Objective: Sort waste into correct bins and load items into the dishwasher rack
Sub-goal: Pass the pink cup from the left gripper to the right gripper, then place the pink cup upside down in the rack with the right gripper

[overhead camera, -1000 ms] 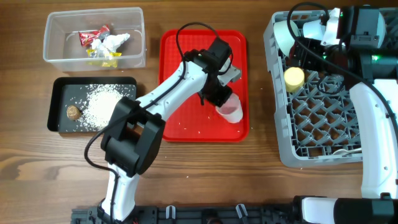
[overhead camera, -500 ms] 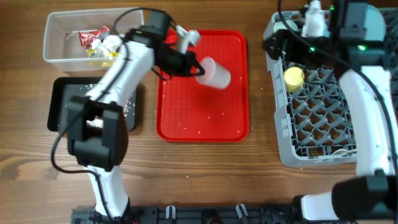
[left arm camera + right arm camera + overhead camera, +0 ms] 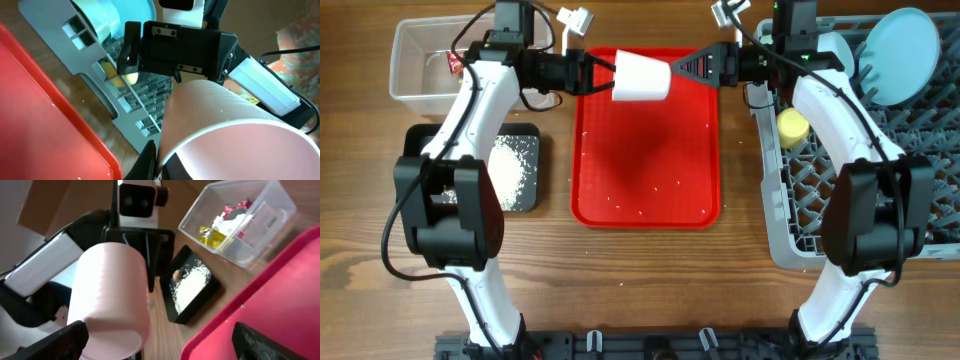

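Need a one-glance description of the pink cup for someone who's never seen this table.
Start at the flat red tray mid-table. Over its far edge the left hand holds a small pale-pink cup on its side, with the right hand open and facing it. The yellow cup sits in the grey rack.

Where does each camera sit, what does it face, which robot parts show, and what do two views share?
Overhead: fixed above the table, looking straight down; both arms show, either side of the pale-pink cup above the red tray.
Left wrist: on the left arm, facing the dishwasher rack and right arm; own finger at bottom edge.
Right wrist: on the right arm, facing the clear tub and black tray; own fingers at bottom corners.
Shared: both wrist views show the cup.
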Robot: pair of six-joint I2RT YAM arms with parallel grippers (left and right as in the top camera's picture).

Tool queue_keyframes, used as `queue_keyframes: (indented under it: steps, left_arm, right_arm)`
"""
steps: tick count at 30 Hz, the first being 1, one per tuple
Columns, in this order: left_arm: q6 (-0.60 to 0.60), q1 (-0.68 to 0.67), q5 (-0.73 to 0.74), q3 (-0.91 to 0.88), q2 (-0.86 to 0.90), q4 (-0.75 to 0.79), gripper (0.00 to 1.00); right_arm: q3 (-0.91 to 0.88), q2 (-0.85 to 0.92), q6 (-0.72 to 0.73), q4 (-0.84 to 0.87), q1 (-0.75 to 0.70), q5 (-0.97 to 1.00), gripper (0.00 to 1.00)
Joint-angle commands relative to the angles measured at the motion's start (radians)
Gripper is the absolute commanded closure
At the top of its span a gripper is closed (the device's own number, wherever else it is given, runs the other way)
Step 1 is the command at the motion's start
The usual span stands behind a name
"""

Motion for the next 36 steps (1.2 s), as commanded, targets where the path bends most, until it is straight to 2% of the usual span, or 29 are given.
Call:
queue_keyframes:
  steps: [1,6,11,16,20,23,26,27,29,32,36]
  left_arm:
    - [0.019,0.002,0.009,0.001,-0.031,0.006,0.96]
    - [0.02,0.002,0.006,0.001,-0.031,0.023,0.96]
    - [-0.022,0.002,0.007,0.001,-0.031,0.084,0.96]
    - [-0.06,-0.01,0.011,0.001,-0.031,0.127,0.96]
    - [-0.06,-0.012,0.011,0.001,-0.031,0.133,0.96]
    - [-0.06,-0.012,0.01,0.001,-0.031,0.133,0.96]
    - [-0.06,-0.012,0.01,0.001,-0.031,0.134,0.96]
    - [-0.06,-0.012,0.01,0.001,-0.031,0.134,0.92]
    - [-0.06,-0.012,0.009,0.001,-0.031,0.134,0.61]
    - [-0.06,-0.012,-0.005,0.001,-0.031,0.133,0.32]
    - [-0.06,-0.01,-0.041,0.001,-0.031,0.129,0.18]
  right_arm:
    - [0.003,0.008,0.034,0.046,0.01,-0.064,0.05]
    - [0.003,0.008,0.171,0.229,0.002,-0.139,0.06]
    - [0.003,0.008,0.156,0.227,0.044,-0.151,0.06]
    - [0.003,0.008,0.144,0.216,0.11,-0.07,0.06]
    - [0.003,0.008,0.144,0.213,0.113,-0.055,0.15]
    - [0.003,0.008,0.143,0.214,0.113,-0.047,0.29]
    - [0.003,0.008,0.143,0.214,0.113,-0.047,0.39]
    - [0.003,0.008,0.142,0.214,0.113,-0.047,0.39]
    - [0.003,0.008,0.142,0.214,0.113,-0.047,0.41]
    - [0.003,0.008,0.141,0.217,0.112,-0.046,0.42]
    - [0.003,0.008,0.141,0.22,0.08,-0.039,0.42]
